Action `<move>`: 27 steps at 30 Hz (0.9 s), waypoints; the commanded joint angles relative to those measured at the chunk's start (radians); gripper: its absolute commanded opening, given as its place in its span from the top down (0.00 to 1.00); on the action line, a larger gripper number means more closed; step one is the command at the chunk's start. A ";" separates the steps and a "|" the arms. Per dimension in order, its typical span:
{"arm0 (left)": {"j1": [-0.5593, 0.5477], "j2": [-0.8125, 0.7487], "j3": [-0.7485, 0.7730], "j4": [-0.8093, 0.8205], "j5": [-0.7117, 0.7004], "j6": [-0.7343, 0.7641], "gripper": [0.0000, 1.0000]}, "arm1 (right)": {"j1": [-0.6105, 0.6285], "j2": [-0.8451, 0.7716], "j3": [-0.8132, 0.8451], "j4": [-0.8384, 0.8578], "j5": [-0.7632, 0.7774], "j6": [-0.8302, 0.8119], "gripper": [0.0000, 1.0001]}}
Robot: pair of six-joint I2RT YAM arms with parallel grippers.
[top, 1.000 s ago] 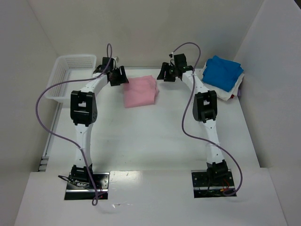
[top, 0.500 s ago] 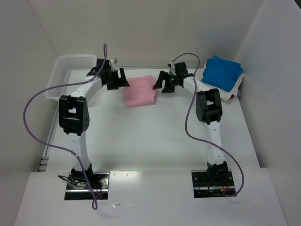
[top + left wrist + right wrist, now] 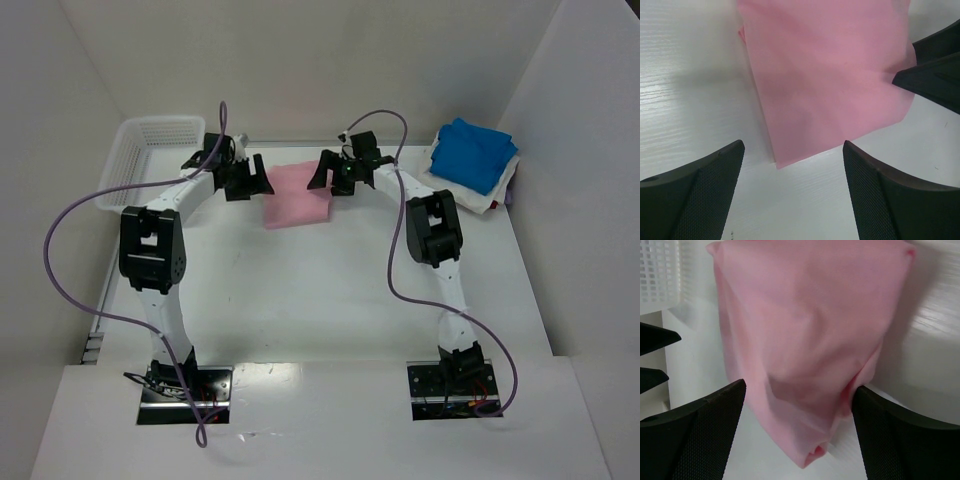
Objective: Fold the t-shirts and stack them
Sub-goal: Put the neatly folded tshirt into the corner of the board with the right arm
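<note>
Left pincer and right pincer, spread, flank pink t-shirt edges.

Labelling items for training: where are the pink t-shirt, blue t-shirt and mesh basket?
pink t-shirt [image 3: 298, 195]: top external view, middle of folded cloth.
blue t-shirt [image 3: 472, 155]: top external view, centre of top face.
mesh basket [image 3: 150, 150]: top external view, bare mesh floor.

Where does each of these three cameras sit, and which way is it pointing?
Top view: fixed above and behind the arms, looking down on the white table; both arms show.
Left wrist: on the left arm, looking down at the folded light pink t-shirt; its open left jaws frame the bottom.
Right wrist: on the right arm, facing that shirt from the opposite side, white plastic mesh basket beyond; open right jaws below.
Both wrist views share the shirt and the other arm's jaws.
</note>
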 commanded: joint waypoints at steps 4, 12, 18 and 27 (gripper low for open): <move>-0.002 -0.088 -0.030 0.028 0.021 0.052 0.12 | 0.029 -0.004 0.058 0.036 0.057 0.029 0.11; -0.002 -0.097 -0.034 0.010 0.035 0.089 0.12 | 0.034 0.033 0.087 0.017 0.121 0.057 0.11; 0.007 -0.117 -0.063 0.005 0.053 0.099 0.12 | 0.056 0.068 0.146 -0.024 0.170 0.062 0.17; 0.038 -0.192 -0.115 0.005 0.089 0.108 0.12 | 0.096 0.119 0.240 -0.118 0.244 0.038 0.27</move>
